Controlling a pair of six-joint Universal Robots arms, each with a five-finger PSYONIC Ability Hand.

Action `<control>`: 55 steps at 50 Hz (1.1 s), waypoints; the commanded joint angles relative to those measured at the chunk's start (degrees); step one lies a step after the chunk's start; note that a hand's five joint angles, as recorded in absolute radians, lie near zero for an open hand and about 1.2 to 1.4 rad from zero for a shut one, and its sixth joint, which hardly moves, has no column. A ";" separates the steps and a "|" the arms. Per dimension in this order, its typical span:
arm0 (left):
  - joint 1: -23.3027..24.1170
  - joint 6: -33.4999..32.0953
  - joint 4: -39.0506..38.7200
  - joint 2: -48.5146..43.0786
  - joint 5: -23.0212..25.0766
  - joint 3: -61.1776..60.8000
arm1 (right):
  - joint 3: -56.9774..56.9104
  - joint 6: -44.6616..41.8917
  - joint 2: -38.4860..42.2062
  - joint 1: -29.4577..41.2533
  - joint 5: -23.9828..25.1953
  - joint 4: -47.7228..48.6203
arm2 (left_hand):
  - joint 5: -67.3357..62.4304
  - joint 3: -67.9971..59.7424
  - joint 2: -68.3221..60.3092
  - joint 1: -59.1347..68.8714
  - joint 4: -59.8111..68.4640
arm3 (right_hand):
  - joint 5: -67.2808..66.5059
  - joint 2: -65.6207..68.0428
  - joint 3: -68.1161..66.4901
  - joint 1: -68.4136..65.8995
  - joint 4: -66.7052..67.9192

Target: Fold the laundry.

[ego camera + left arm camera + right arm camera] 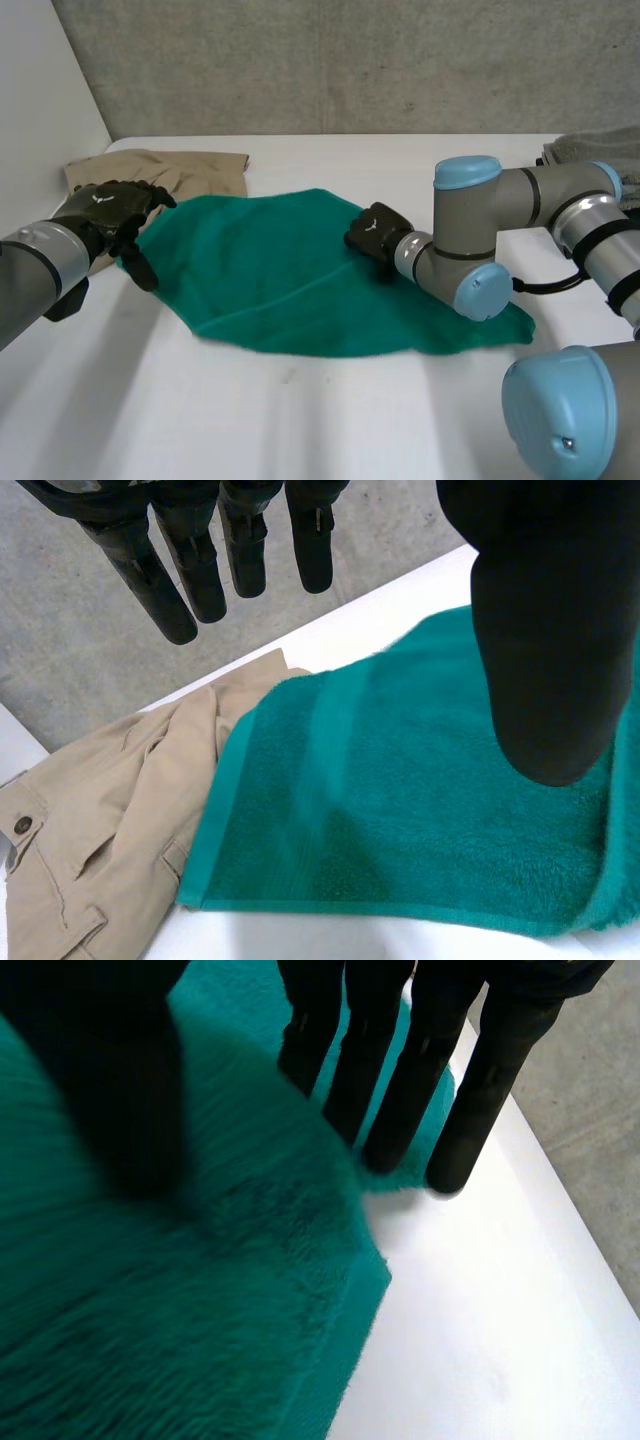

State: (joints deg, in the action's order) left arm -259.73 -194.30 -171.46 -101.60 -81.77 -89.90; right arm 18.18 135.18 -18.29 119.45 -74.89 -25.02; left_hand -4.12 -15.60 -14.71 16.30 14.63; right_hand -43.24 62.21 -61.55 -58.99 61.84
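towel [280, 270] partly hidden behind right robot hand [375, 230] and right arm [468, 235].

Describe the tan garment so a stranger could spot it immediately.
On the white table, look to the far corner on the robot's left, past the left hand. The tan garment lies crumpled there against the edge of the green towel. It alone is beige, with a button and pockets.

Grey tubular arms [530, 195] carry rounded light-blue caps [467, 172]. The left hand [108, 208] and right hand [374, 230] are matte black
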 commanded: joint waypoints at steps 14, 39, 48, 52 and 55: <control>1.41 0.41 -0.54 -0.62 -0.41 0.69 | 24.62 12.31 -23.10 -0.98 -0.87 12.46 | 1.05 2.53 1.64 -3.22 -1.55 | -26.76 17.79 -18.45 -21.01 18.16; 2.03 -4.69 -4.14 -10.20 5.48 1.22 | 36.75 10.63 -45.08 1.84 -1.83 -1.70 | 4.12 5.60 4.71 -6.30 -4.63 | -26.76 17.79 -18.45 -21.01 18.16; 2.91 -5.56 -4.06 -12.48 6.70 0.51 | 40.09 16.51 -49.02 3.51 -3.95 0.23 | 4.12 5.60 4.71 -6.30 -4.63 | -26.76 17.79 -18.45 -21.01 18.16; 3.44 -5.74 -3.27 -13.53 9.25 0.69 | 40.36 25.29 -55.26 3.95 -4.12 4.97 | 4.12 5.60 4.71 -6.30 -4.63 | -26.76 17.79 -18.45 -21.01 18.16; 4.05 -5.83 -2.04 -14.33 11.71 1.04 | 40.00 30.57 -59.04 3.95 -4.21 7.87 | 4.12 5.60 4.71 -6.30 -4.63 | -26.76 17.79 -18.45 -21.01 18.16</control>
State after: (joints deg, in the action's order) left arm -256.52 -199.88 -175.09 -114.53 -73.78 -89.26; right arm 58.43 155.97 -70.32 123.09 -79.05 -22.50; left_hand -2.75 -11.91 -11.61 12.06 11.41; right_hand -56.50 66.86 -67.72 -64.52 68.52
